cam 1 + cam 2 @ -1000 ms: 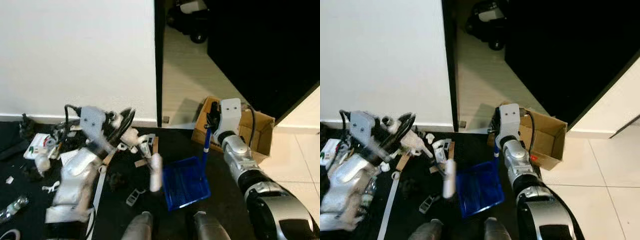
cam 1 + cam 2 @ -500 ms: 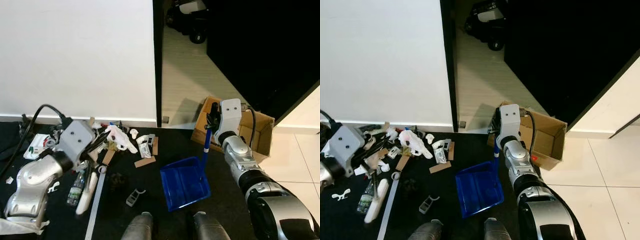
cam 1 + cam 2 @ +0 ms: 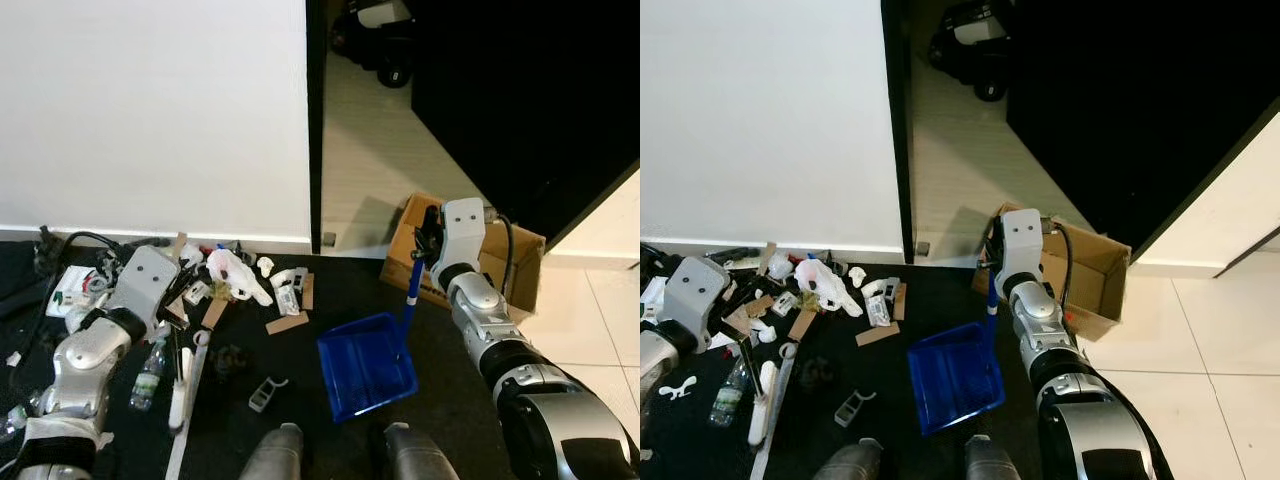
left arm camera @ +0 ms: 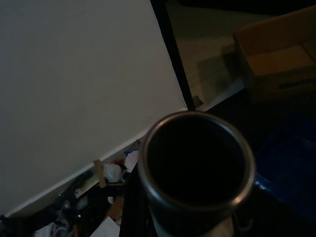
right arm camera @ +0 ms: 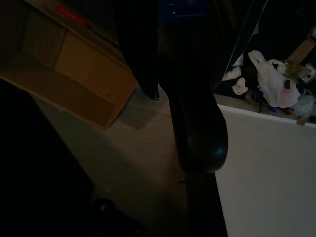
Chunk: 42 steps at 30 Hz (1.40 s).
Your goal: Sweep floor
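Note:
A blue dustpan (image 3: 365,365) rests on the black mat (image 3: 455,330) in front of my feet, its blue handle (image 3: 408,298) standing up. My right gripper (image 3: 420,256) is shut on the top of that handle. My left gripper (image 3: 170,315) is shut on a broom, whose metal tube end (image 4: 196,168) looms in the left wrist view. The broom's white head (image 3: 178,405) lies on the mat at the left. Litter is strewn by the wall: a white plastic bag (image 3: 236,276), cardboard scraps (image 3: 287,323), a plastic bottle (image 3: 148,375) and small bits.
An open cardboard box (image 3: 503,268) stands behind my right arm at the mat's edge. A white wall with a dark door frame (image 3: 315,120) rises behind the litter; pale floor runs through the doorway to a dark object (image 3: 385,35). Cables (image 3: 60,240) lie at the far left.
My left arm has swung the broom from beside the dustpan back to the left, over the litter pile. The broom head now lies low on the mat. The right arm and dustpan barely moved.

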Available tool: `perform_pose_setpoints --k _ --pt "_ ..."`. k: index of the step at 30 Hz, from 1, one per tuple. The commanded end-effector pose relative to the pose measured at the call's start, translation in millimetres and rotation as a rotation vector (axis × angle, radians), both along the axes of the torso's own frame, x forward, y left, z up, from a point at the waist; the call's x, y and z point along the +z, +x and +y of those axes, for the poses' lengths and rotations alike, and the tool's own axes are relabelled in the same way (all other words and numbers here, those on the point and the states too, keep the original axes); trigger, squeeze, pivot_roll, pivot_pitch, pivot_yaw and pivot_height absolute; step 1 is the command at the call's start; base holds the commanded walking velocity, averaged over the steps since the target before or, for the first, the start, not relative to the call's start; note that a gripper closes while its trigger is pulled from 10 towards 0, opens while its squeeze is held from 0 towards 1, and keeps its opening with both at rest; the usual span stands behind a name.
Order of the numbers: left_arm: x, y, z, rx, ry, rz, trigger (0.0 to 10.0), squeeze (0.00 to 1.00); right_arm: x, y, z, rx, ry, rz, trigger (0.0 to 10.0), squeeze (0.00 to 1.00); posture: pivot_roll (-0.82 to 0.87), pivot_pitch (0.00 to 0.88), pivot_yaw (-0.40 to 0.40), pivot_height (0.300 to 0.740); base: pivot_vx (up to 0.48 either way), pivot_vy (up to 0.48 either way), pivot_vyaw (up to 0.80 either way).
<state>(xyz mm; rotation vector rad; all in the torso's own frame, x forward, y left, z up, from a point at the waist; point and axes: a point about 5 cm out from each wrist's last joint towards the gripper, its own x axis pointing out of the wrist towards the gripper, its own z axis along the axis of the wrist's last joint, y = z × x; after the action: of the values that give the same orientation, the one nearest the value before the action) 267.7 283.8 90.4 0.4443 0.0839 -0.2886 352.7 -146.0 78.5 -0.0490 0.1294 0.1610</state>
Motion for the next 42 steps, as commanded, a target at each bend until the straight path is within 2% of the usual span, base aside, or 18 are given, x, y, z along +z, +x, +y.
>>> perform_pose_setpoints --k 1,5,6,8,9,11,14,15,18,26,29,30,31,33,34,37,40,42 --pt "-15.6 2.5 -14.2 0.0 -0.091 0.018 10.0 0.0 -7.7 -4.8 1.0 0.02 0.007 0.028 10.0 0.0 0.01 0.152 -0.048 0.74 0.0 0.0 0.0" --pt "-23.7 10.4 -38.6 -0.026 -0.201 0.015 10.0 0.0 -6.2 -3.8 -1.8 0.02 0.003 0.026 10.0 0.0 -0.01 0.169 -0.057 0.74 0.0 0.0 0.0" --pt "-23.7 10.4 -38.6 -0.026 -0.201 0.015 10.0 0.0 -6.2 -3.8 -1.8 0.02 0.003 0.026 10.0 0.0 -0.01 0.169 -0.057 0.74 0.0 0.0 0.0" --pt "-23.4 16.2 -63.2 -0.086 -0.26 -0.008 10.0 0.0 -6.1 -3.4 -2.3 0.02 -0.002 0.03 10.0 0.0 -0.01 0.176 -0.057 0.74 0.0 0.0 0.0" --pt "-23.4 16.2 -63.2 -0.086 -0.26 -0.008 10.0 0.0 -6.1 -3.4 -2.3 0.02 -0.002 0.03 10.0 0.0 -0.01 0.176 -0.057 0.74 0.0 0.0 0.0" --pt "-20.3 19.5 -79.2 -0.134 -0.284 -0.035 10.0 0.0 -7.6 -4.1 -2.1 0.021 -0.005 0.037 10.0 0.0 -0.02 0.191 -0.057 0.74 0.0 0.0 0.0" --pt "-7.5 25.6 -98.4 -0.188 -0.327 -0.1 10.0 0.0 -10.6 -6.1 1.5 0.027 0.005 0.046 10.0 0.0 -0.01 0.191 -0.055 0.74 0.0 0.0 0.0" --pt "-7.5 25.6 -98.4 -0.188 -0.327 -0.1 10.0 0.0 -10.6 -6.1 1.5 0.027 0.005 0.046 10.0 0.0 -0.01 0.191 -0.055 0.74 0.0 0.0 0.0" --pt "12.6 34.9 -118.6 -0.225 -0.399 -0.185 10.0 0.0 -13.0 -7.5 7.0 0.033 0.02 0.054 10.0 0.0 0.01 0.186 -0.049 0.74 0.0 0.0 0.0" --pt "26.4 44.5 -148.1 -0.261 -0.513 -0.23 10.0 0.0 -11.7 -6.4 11.9 0.035 0.028 0.051 10.0 0.0 0.01 0.18 -0.042 0.74 0.0 0.0 0.0" --pt "40.1 49.3 -165.3 -0.268 -0.615 -0.265 10.0 0.0 -10.6 -5.5 12.4 0.025 0.034 0.048 10.0 0.0 0.02 0.174 -0.038 0.74 0.0 0.0 0.0" --pt "40.1 49.3 -165.3 -0.268 -0.615 -0.265 10.0 0.0 -10.6 -5.5 12.4 0.025 0.034 0.048 10.0 0.0 0.02 0.174 -0.038 0.74 0.0 0.0 0.0" --pt "48.2 51.1 -171.1 -0.272 -0.673 -0.279 10.0 0.0 -11.0 -5.7 12.6 0.023 0.036 0.05 10.0 0.0 0.02 0.173 -0.036 0.74 0.0 0.0 0.0" --pt "48.2 51.1 -171.1 -0.272 -0.673 -0.279 10.0 0.0 -11.0 -5.7 12.6 0.023 0.036 0.05 10.0 0.0 0.02 0.173 -0.036 0.74 0.0 0.0 0.0" --pt "59.2 52.6 -176.1 -0.279 -0.734 -0.3 10.0 0.0 -12.0 -6.3 13.0 0.021 0.041 0.053 10.0 0.0 0.02 0.171 -0.029 0.74 0.0 0.0 0.0" --pt "63.2 53.3 -176.8 -0.278 -0.758 -0.308 10.0 0.0 -12.3 -6.4 13.3 0.019 0.045 0.054 10.0 0.0 0.02 0.17 -0.027 0.74 0.0 0.0 0.0" --pt "75.6 55.4 -172.3 -0.25 -0.865 -0.334 10.0 0.0 -12.9 -6.9 13.9 0.016 0.053 0.055 10.0 0.0 0.03 0.168 -0.021 0.74 0.0 0.0 0.0" --pt "78.2 55.9 -170.2 -0.242 -0.882 -0.34 10.0 0.0 -12.9 -6.9 14.0 0.015 0.054 0.055 10.0 0.0 0.03 0.168 -0.021 0.74 0.0 0.0 0.0"
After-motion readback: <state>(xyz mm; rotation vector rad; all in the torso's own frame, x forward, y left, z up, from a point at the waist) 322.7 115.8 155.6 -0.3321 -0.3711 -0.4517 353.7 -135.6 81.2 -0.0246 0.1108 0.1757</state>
